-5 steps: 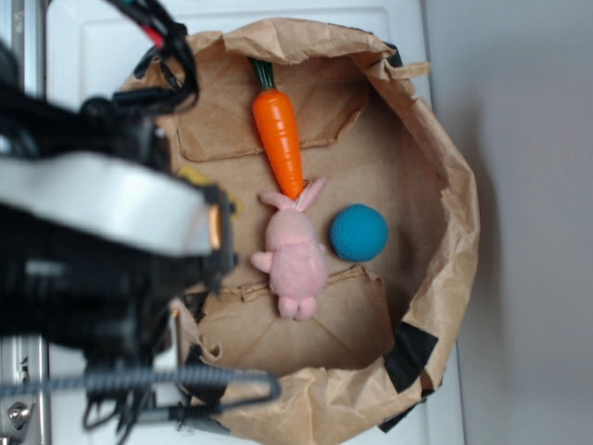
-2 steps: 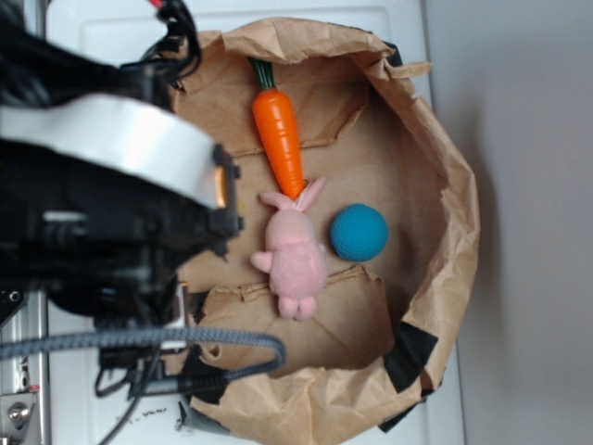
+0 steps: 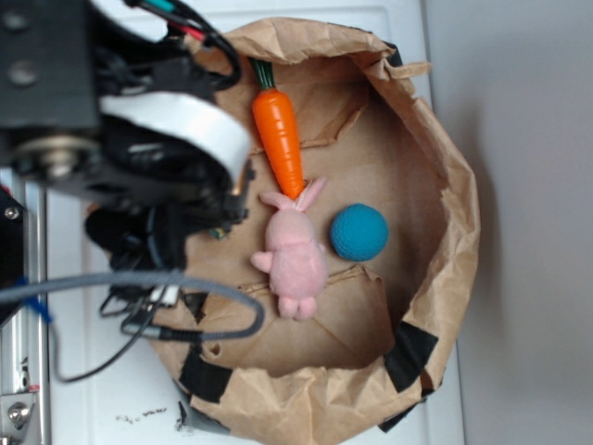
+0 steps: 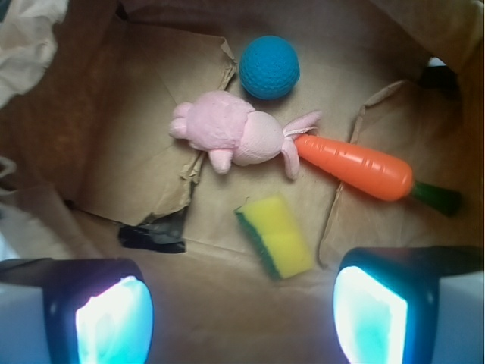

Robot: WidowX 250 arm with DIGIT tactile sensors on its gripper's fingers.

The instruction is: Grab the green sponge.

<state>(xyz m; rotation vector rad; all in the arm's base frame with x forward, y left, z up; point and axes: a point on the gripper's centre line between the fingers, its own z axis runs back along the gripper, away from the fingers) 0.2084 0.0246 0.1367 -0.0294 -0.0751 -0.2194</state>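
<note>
Lying on the floor of the paper bag, the yellow-and-green sponge is just below the pink plush rabbit and near the carrot. The gripper hangs above it with both fingers spread wide and holds nothing. From the exterior view the sponge is probably hidden behind the arm.

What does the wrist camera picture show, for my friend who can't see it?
A yellow-and-green sponge lies on the floor of a brown paper bag, between the open gripper fingers. Beyond it are a pink bunny, an orange carrot and a blue ball.
</note>
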